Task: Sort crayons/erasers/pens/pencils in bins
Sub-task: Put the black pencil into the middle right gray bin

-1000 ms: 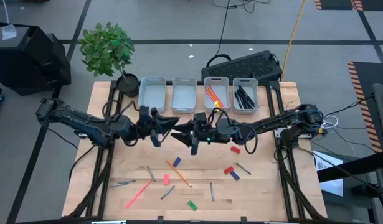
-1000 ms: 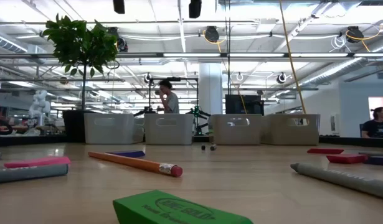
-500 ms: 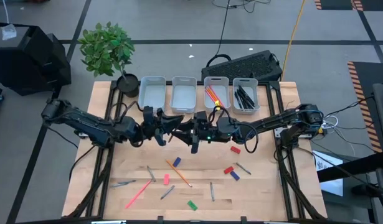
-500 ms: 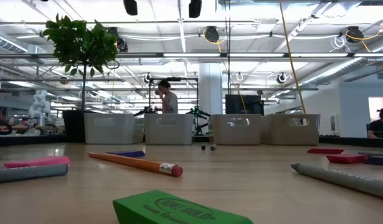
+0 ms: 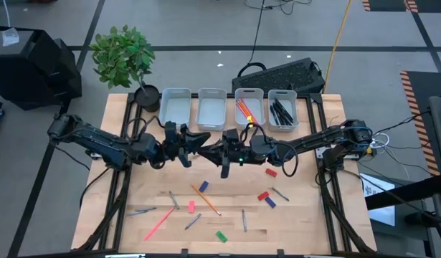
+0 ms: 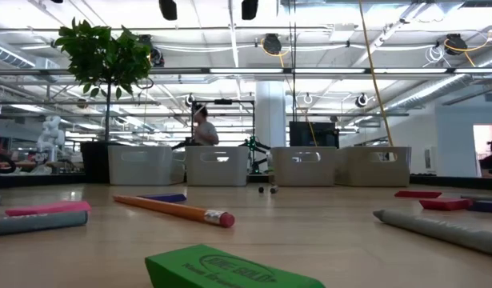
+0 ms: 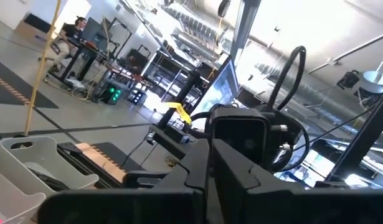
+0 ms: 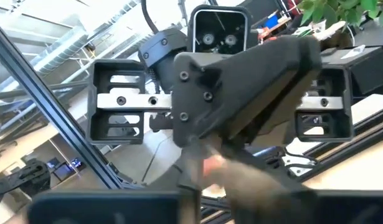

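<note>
Just in front of the bins [image 5: 211, 107] I've got left gripper [image 5: 193, 145] and right gripper [image 5: 219, 153] nose to nose; the left's fingers are nearly closed, can't tell the right's finger state. Erasers [image 5: 270, 172] lie scattered further from the bins.

The table [image 5: 155, 179] had a pale wooden top with visible plank seams and a smooth, faintly shiny finish, set on a dark metal frame. Four bins [image 5: 176, 107] looked like pale grey-white plastic, smooth and matt, with moulded handle slots. The green eraser [image 6: 230, 270] nearest the low camera looked rubbery and matt, with printed lettering on its face. An orange pencil [image 6: 172, 210] had a glossy painted shaft, a metal band and a pink rubber tip. Both arms were dark, matt and hard-surfaced; the left gripper [image 5: 196, 141] and right gripper [image 5: 214, 152] looked like black moulded plastic. The floor [image 5: 206, 29] was smooth grey.
</note>
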`<state>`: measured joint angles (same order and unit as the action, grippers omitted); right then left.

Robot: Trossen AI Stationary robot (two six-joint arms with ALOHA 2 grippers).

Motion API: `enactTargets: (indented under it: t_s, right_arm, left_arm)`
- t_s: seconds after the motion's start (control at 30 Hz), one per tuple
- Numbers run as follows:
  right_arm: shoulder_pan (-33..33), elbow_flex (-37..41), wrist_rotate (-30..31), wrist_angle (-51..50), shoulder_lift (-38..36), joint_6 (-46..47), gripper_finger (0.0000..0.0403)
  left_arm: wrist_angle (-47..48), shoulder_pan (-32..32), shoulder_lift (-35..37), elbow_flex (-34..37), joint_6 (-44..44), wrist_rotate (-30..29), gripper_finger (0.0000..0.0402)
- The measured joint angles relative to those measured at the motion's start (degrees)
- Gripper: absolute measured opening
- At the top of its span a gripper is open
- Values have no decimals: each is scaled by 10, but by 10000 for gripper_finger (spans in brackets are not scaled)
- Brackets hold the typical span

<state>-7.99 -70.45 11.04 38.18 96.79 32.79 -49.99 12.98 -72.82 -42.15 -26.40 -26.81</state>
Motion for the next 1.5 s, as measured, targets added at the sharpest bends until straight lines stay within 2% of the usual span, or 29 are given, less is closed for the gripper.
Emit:
enactTargets:
  t_s: [0.1,0.3,0.47,0.57,0.73,0.87,1.03,1.3,1.5]
  right_arm:
    - [0,0,3,-2,0,2,12]
    - [2,0,11,-22,1,10,10]
    - [2,0,15,-59,-9,4,10]
    - [3,-11,21,-159,-31,-16,10]
    - [28,-95,26,-438,-66,-64,10]
    - [84,-165,15,-641,-65,-88,10]
    - [195,-185,-36,-753,-61,-95,10]
    - [376,-184,-115,-820,19,-143,10]
    - [436,-184,-136,-845,102,-201,10]
  left_arm:
    - [2,0,0,0,4,9,24]
    - [30,2,3,0,16,20,26]
    - [113,3,54,0,42,26,35]
    - [218,4,115,-1,52,20,54]
    - [396,7,226,0,48,6,78]
    - [455,7,288,0,49,-3,81]
    - [459,7,321,0,60,-17,81]
    - [460,-7,307,0,66,-86,81]
    - [488,-34,280,0,26,-87,81]
